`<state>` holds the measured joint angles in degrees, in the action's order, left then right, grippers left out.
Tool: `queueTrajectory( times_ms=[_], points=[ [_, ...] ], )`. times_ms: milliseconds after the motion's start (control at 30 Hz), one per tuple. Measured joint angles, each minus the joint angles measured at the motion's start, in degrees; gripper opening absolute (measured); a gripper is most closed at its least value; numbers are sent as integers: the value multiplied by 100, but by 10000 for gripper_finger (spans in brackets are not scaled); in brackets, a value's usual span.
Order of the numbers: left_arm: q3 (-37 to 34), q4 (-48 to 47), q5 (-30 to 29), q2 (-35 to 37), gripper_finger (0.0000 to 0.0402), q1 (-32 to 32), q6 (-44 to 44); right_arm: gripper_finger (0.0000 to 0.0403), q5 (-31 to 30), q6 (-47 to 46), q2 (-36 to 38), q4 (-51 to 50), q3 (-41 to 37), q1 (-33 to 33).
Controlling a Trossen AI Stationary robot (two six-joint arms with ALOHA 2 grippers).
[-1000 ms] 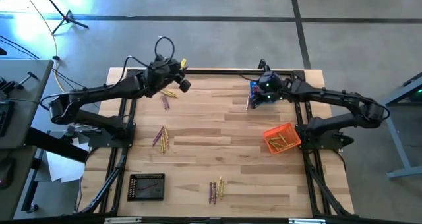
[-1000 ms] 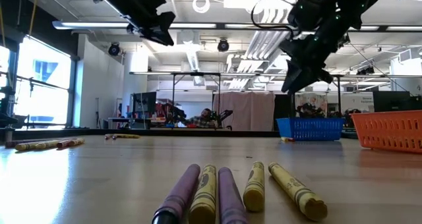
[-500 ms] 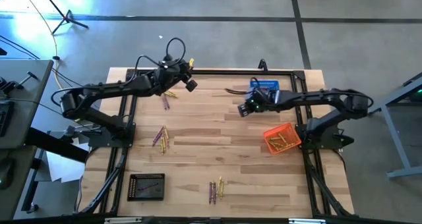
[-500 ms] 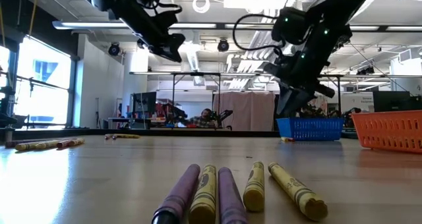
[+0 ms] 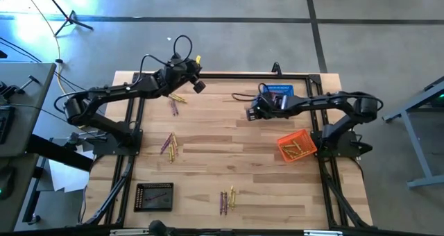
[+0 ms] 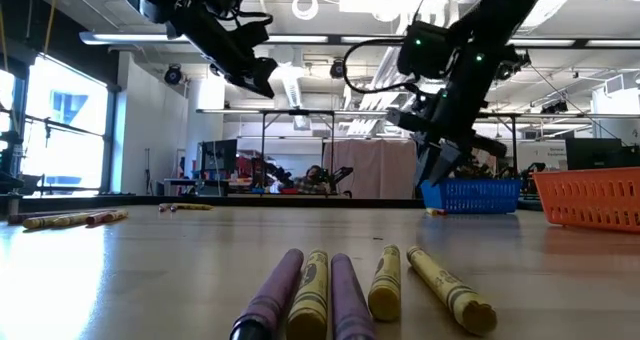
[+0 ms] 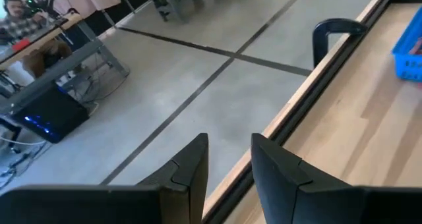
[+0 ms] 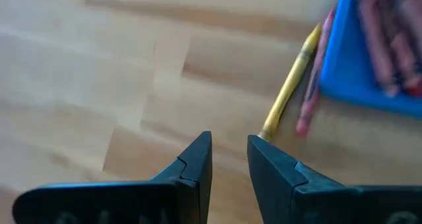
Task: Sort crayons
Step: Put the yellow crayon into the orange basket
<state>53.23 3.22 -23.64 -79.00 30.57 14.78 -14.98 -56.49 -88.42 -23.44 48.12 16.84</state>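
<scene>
Beside the blue basket [image 8: 379, 46] lie the two crayons that matter now: a yellow crayon [image 8: 290, 82] and a red crayon [image 8: 313, 76], side by side on the worktop [image 5: 229, 153], the red one touching the basket's wall. Seen from the right wrist, both run lengthwise away from our right gripper [image 8: 229, 159], just ahead of its tips and off to the basket side. Its jaws stand a little apart with nothing between them. We judge that the coming grasp turns on swinging toward the yellow crayon and closing across its long axis. From above, the right gripper [image 5: 254, 114] hovers just beside the basket, by far the nearer arm. Our left gripper [image 7: 227, 159] waits at the far edge of the worktop, jaws slightly apart and empty. Other crayons [image 5: 169, 144] lie scattered nearer the left arm, and five crayons [image 6: 360, 285] lie at the worktop's near edge.
</scene>
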Motion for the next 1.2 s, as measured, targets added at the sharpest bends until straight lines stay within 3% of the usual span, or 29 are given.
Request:
queueTrajectory(
  times_ms=[500,1200],
  points=[
    [0,-38,88,2,101,520,48,80,-133,115,-1660,-2334,1943,204],
    [0,-336,60,4,101,553,136,81,48,-155,-1894,-2478,2003,569]
  ],
)
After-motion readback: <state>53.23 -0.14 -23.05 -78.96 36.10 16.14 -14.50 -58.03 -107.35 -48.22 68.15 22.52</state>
